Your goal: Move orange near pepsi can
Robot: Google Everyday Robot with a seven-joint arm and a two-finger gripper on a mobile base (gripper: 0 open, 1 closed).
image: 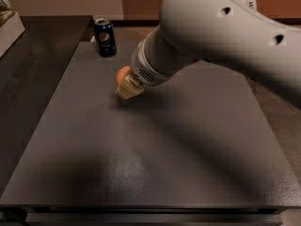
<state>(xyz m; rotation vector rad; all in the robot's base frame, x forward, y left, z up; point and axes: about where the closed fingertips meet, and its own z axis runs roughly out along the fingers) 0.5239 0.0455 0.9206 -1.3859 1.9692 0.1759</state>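
gripper (127, 84) low over bench (188, 164), near pepsi can (105, 36) | jaws closed on orange (122, 72) | likely light, firm, rolls: keep your grip across its middle.

End effector (127, 86) low, mid-left (arm extended)

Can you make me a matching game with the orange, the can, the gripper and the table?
1 orange
2 can
3 gripper
4 table

A dark blue, standing at the back left
B dark grey, under everything
C round, half hidden behind the gripper
D pale, right against the orange, mid-table

Pairs: 1-C, 2-A, 3-D, 4-B
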